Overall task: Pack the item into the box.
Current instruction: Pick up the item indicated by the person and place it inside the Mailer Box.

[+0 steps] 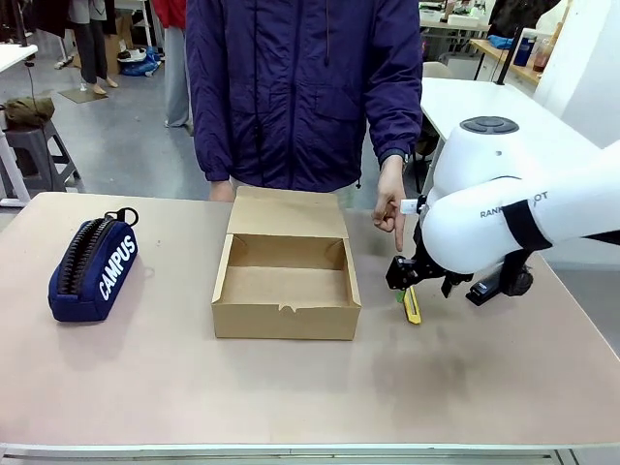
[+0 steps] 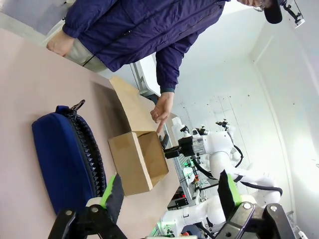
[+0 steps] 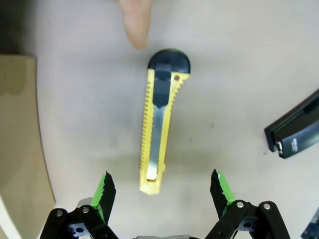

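Yellow utility knife (image 1: 414, 308) lies flat on the table (image 1: 291, 397), just beside the right-hand wall of the cardboard box (image 1: 286, 320) and outside it. The right gripper (image 1: 404, 279) hangs directly over the knife with its jaws spread wide, holding nothing. In the right wrist view the knife (image 3: 157, 129) runs lengthwise away from the camera between the two green-padded fingers of that gripper (image 3: 162, 181), its rounded black end farthest away and its near end level with the fingertips. Neither pad touches it, though from the front it is hard to say how close the fingertips are to the tabletop. A person's hand (image 1: 390, 208) points one finger down at the spot, and the fingertip (image 3: 137, 22) sits just beyond the knife's black end. A black stapler (image 3: 294, 134) lies off to one side of the knife, well clear of it, and the box's edge (image 3: 20, 134) shows on the other side. The box stands open near the middle of the table, its flap lid folded back toward the person, and the inside looks bare. A navy pencil case (image 1: 94, 266) printed "CAMPUS" rests well to the left of it. The left gripper (image 2: 169, 186) hovers above that side, jaws likewise wide and empty, looking across the pencil case (image 2: 67, 159) and the box (image 2: 137, 162).
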### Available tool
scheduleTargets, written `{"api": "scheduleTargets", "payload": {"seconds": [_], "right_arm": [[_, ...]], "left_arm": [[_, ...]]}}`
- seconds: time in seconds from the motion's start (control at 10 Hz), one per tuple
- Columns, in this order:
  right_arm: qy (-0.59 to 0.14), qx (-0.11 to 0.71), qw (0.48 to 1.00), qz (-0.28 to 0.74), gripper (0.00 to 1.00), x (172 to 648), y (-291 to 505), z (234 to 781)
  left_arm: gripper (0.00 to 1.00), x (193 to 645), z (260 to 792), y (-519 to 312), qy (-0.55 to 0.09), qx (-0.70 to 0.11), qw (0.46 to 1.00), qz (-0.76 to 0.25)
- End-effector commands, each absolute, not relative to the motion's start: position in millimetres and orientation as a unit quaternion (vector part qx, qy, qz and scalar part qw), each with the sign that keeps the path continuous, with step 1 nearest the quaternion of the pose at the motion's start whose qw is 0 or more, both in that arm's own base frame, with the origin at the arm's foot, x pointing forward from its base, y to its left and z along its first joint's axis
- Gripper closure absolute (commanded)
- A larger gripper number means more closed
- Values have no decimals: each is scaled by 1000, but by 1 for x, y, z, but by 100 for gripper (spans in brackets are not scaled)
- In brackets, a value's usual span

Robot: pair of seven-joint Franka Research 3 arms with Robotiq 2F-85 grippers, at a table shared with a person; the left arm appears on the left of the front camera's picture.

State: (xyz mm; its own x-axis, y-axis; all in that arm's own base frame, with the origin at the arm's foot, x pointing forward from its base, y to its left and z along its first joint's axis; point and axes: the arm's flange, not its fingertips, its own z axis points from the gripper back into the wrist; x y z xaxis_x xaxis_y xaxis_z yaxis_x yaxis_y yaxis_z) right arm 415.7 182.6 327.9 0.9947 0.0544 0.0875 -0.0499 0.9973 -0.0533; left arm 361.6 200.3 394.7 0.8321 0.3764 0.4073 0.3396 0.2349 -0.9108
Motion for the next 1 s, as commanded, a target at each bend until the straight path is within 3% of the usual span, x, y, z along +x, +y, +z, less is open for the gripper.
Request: {"api": "scheduleTargets", "payload": {"seconds": [0.0, 0.8, 0.9], "right_arm": [[-55, -22, 998, 2, 0, 432, 197, 316], [-59, -10, 998, -19, 0, 444, 188, 300], [-69, -15, 997, -19, 16, 445, 186, 301]], "left_arm": [[0, 360, 398, 199, -295, -622, 726, 8], [0, 360, 398, 199, -295, -622, 726, 8], [0, 360, 398, 199, -295, -622, 726, 8]]}}
